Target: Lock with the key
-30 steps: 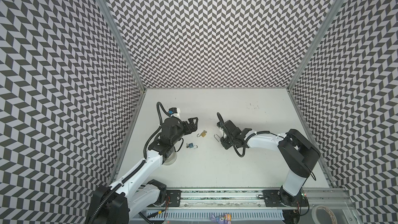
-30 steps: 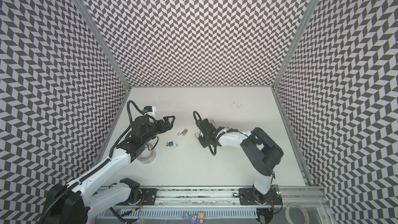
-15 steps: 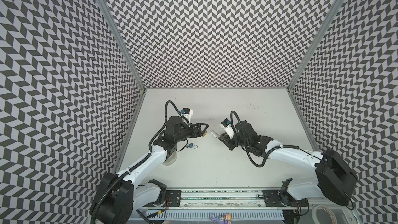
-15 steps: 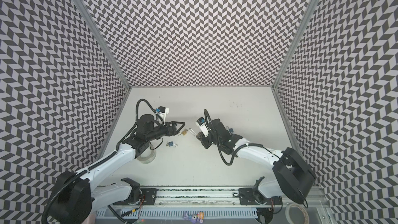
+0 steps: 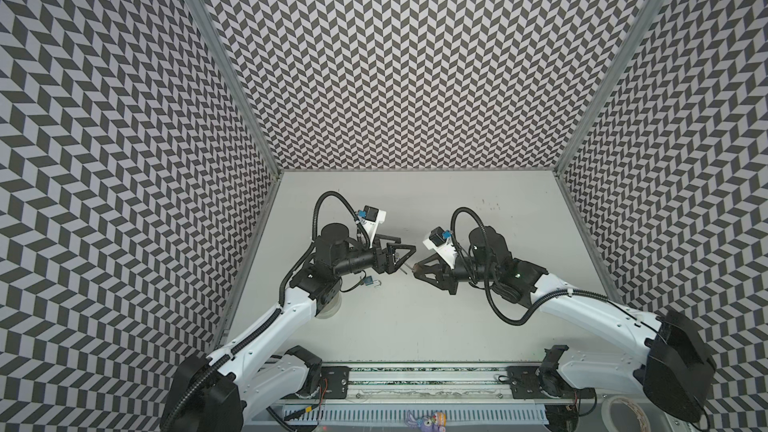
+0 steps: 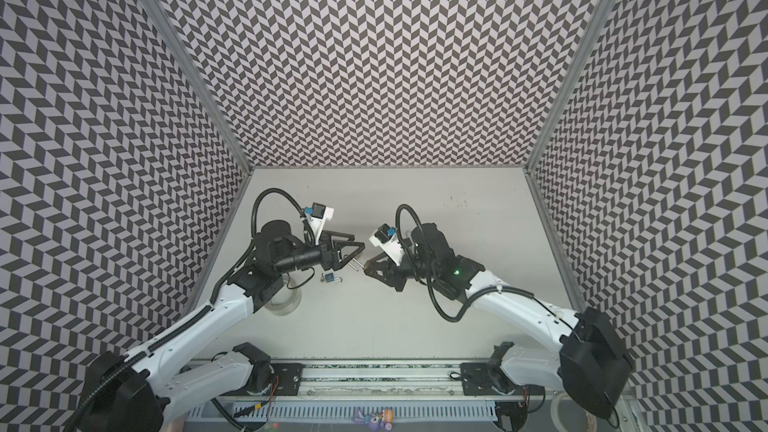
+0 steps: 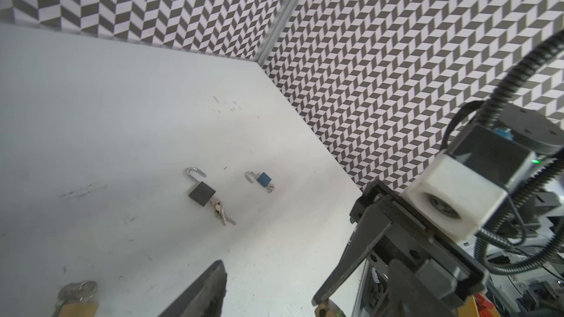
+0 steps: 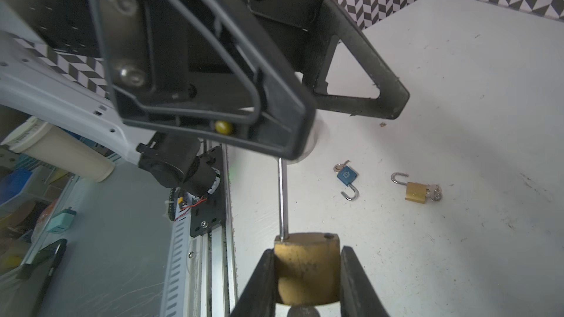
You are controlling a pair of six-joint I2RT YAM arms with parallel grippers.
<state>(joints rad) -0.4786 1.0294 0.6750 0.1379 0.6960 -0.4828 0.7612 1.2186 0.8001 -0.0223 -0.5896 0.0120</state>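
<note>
- The right tool [image 5: 417, 278] is clamped on the body of a large brass padlock [image 8: 306, 266]. It holds the padlock in the air above the white table [image 5: 457, 326], near the middle of both top views.
- The padlock's long steel shackle [image 8: 282, 199] stands out of the body unlatched and runs straight towards the left tool [image 6: 358, 243]. In a top view that axis lies right to left, so the left arm is nearer the free end and looks best placed to press it home.
- The left tool gapes wide with nothing in it. The shackle's far end disappears behind one of its fingers [image 8: 274, 102], so I cannot tell whether they touch.
- No key shows in the held padlock, and its underside is hidden.
- Right of centre in the right wrist view, a small blue padlock [image 8: 346, 175] and a small brass padlock [image 8: 415, 192] lie on the table. Both are unlatched, each with keys attached.
- The blue padlock bears a round emblem, and a cream tub [image 8: 58, 150] at the left edge carries a printed label. Neither can be read.
</note>
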